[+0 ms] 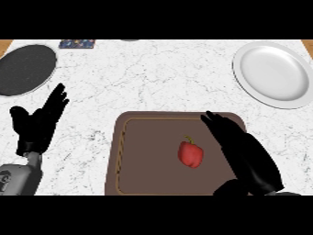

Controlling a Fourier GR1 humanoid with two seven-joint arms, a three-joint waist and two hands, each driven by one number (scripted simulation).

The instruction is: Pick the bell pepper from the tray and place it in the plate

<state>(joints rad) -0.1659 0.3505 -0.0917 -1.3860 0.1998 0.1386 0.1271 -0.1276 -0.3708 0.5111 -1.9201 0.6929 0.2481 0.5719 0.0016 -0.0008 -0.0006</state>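
A red bell pepper with a small green stem lies on the brown tray, right of the tray's middle. My right hand hovers over the tray's right side, just right of the pepper, fingers straight and pointing away from me, holding nothing. A white plate sits at the far right of the marble counter, bare. My left hand rests open at the left, fingers up, well away from the tray.
A dark frying pan with a white rim lies at the far left. A small patterned item sits at the counter's back edge. Wood shows beyond the counter at both top corners.
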